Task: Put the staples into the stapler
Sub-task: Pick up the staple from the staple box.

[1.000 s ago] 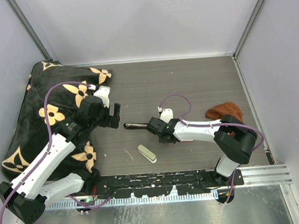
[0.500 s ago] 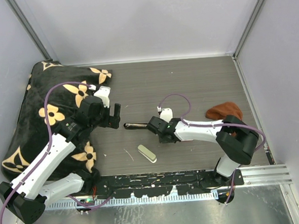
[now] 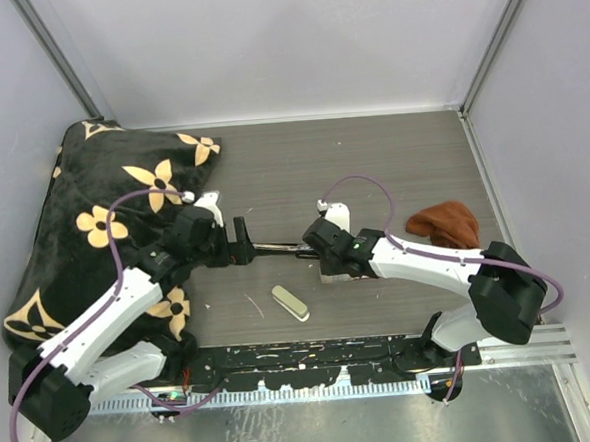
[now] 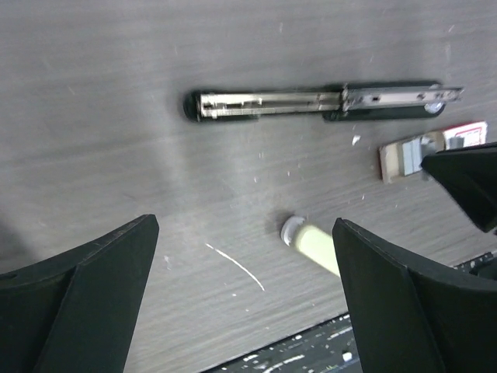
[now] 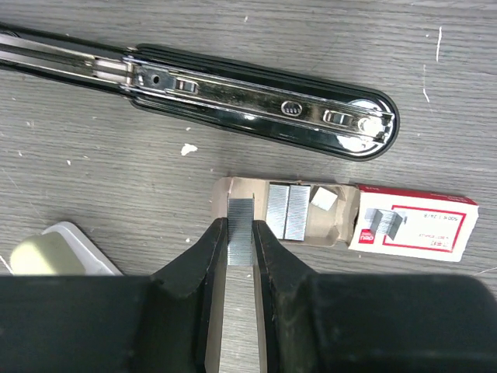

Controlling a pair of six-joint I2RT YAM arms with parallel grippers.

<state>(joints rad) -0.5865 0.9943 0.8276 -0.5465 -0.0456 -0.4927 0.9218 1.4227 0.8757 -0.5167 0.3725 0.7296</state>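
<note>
So far the right gripper (image 5: 240, 233) is clamped on a strip of staples (image 5: 241, 210) at the opened box (image 5: 415, 221), at six o'clock of the stapler (image 5: 256, 97), which lies unfolded on the bench (image 5: 93, 155). The left gripper (image 4: 245, 233) hangs spread wide. The strip has yet to be carried over and seated, and the stapler closed.

The stapler (image 4: 311, 101) lies opened out crosswise in the middle of the table (image 3: 392, 165). Just nearer the arm bases, beside its right end, sits the staple box (image 5: 415, 225), its tray slid out leftward. A staple strip (image 5: 241, 214) at the tray's left end is pinched in the right gripper (image 5: 240, 228). The oblong (image 3: 290, 302) lies nearer still, leftward. A blanket (image 3: 83, 194) covers the table's left side, and a cloth (image 3: 445, 220) lies far right.
</note>
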